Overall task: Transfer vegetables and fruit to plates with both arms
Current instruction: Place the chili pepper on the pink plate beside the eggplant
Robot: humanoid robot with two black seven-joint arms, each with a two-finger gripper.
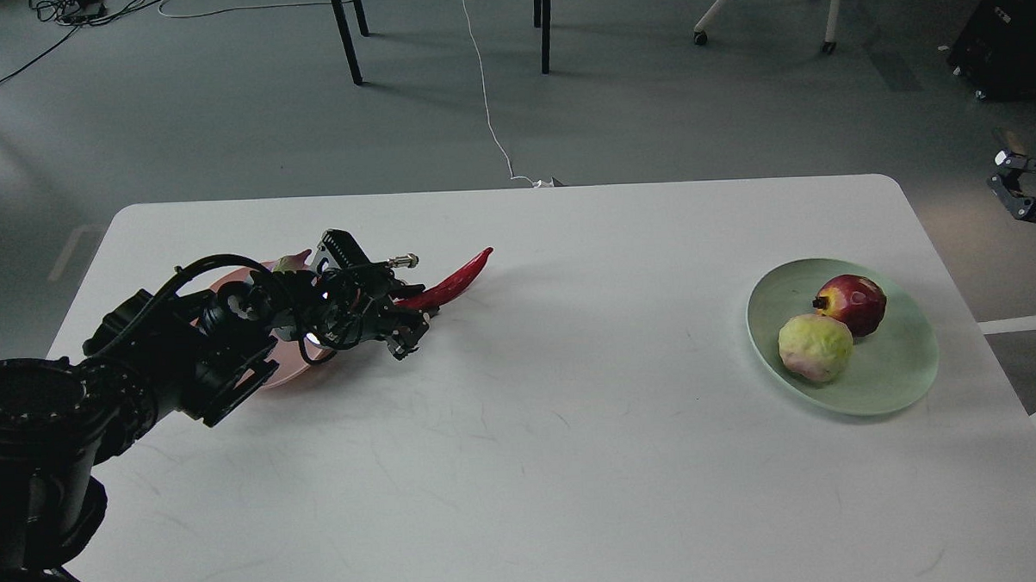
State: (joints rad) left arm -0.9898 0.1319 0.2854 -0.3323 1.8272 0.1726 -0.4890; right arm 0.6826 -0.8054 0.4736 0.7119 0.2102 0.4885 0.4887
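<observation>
My left gripper (405, 319) is shut on the stem end of the red chili pepper (453, 282), which sticks out to the right, tip raised off the table. Just behind the gripper lies the pale pink plate (273, 379), mostly hidden under my left arm. A greenish-pink cap (291, 263), probably the eggplant's, peeks out above the arm; the rest is hidden. At the right, the mint green plate (905, 381) holds the pomegranate (854, 303) and the yellow-green ball (815, 347). My right gripper (1025, 194) hangs off the table's right edge, too small to read.
The white table (524, 463) has rounded corners, its far edge just behind the plates. On the floor beyond are chair legs (345, 38), a white cable (487, 102) and a dark cabinet (1013, 32) at the far right.
</observation>
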